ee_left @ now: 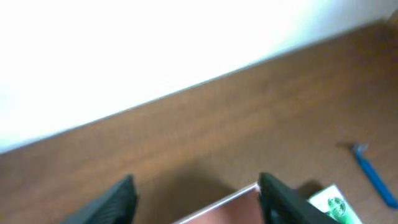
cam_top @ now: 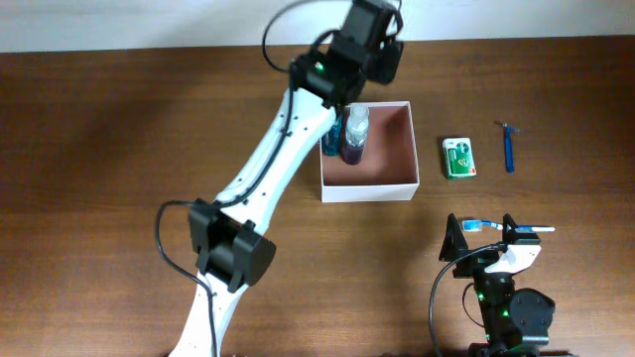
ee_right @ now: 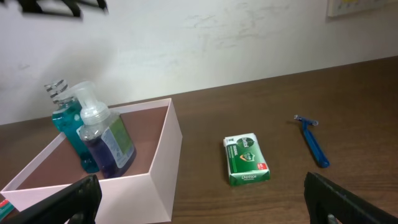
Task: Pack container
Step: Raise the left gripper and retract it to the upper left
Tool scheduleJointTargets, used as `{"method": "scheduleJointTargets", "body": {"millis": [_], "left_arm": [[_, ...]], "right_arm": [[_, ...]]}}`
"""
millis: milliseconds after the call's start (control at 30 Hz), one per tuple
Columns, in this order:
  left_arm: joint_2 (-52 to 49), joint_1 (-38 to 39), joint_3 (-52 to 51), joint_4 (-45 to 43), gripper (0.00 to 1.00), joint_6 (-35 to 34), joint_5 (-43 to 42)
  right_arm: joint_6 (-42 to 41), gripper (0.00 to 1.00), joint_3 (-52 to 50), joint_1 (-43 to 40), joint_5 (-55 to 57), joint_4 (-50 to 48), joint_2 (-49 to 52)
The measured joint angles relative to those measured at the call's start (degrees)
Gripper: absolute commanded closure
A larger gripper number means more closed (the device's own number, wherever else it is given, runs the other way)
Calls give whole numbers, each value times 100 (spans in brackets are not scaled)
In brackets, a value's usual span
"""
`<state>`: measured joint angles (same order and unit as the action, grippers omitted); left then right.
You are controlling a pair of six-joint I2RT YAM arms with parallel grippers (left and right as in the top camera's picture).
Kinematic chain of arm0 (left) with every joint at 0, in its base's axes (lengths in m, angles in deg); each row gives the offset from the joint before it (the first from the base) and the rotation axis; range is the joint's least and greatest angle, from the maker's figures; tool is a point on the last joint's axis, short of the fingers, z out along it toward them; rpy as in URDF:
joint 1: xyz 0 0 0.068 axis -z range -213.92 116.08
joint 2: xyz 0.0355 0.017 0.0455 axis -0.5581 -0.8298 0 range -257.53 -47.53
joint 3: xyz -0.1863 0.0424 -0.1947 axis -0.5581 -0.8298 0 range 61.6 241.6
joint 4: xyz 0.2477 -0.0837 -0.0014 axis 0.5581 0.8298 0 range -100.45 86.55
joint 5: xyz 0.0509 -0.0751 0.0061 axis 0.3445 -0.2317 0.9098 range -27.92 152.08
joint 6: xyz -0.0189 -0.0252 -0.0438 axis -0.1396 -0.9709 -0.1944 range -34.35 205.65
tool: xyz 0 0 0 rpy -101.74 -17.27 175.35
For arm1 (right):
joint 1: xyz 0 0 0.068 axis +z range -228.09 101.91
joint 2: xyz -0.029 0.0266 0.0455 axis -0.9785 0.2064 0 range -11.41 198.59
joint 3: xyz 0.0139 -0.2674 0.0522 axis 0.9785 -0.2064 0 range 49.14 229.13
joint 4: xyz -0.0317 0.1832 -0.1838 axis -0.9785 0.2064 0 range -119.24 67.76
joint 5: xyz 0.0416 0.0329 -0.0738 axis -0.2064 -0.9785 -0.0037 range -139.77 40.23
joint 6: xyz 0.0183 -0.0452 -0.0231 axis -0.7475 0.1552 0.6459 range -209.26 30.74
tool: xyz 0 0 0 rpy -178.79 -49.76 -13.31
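One container (ee_right: 163,163) holds two bottles (ee_right: 107,144); one razor (ee_right: 313,143) lies outside.

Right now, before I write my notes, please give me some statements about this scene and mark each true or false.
1. A blue bottle and a purple bottle stand inside the container. True.
2. The green packet lies inside the container. False: it lies on the table, apart from it.
3. The blue razor lies on the table. True.
4. The right gripper is shut. False: its jaws stand wide open.
5. The left gripper grips a bottle. False: it is open and empty.
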<state>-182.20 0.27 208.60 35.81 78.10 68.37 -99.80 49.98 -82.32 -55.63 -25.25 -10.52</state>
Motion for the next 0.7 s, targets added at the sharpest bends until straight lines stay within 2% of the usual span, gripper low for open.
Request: {"method": "scheduleJointTargets", "body": {"millis": [100, 133, 200, 400, 700], "left_arm": [[0, -48, 632, 542, 18, 11, 131], [0, -68, 841, 826, 15, 7, 236], [0, -127, 1187, 1335, 1, 31, 507], [0, -612, 1733, 2420, 1, 48, 1165], [0, -2004, 1768, 3539, 1, -280, 1368]], "right_arm": [[2, 1, 0, 0, 0, 0, 2], [-2, 1, 0, 0, 0, 0, 0], [2, 1, 0, 0, 0, 0, 0], [4, 1, 0, 0, 0, 0, 0], [-2, 1, 0, 0, 0, 0, 0]]}}
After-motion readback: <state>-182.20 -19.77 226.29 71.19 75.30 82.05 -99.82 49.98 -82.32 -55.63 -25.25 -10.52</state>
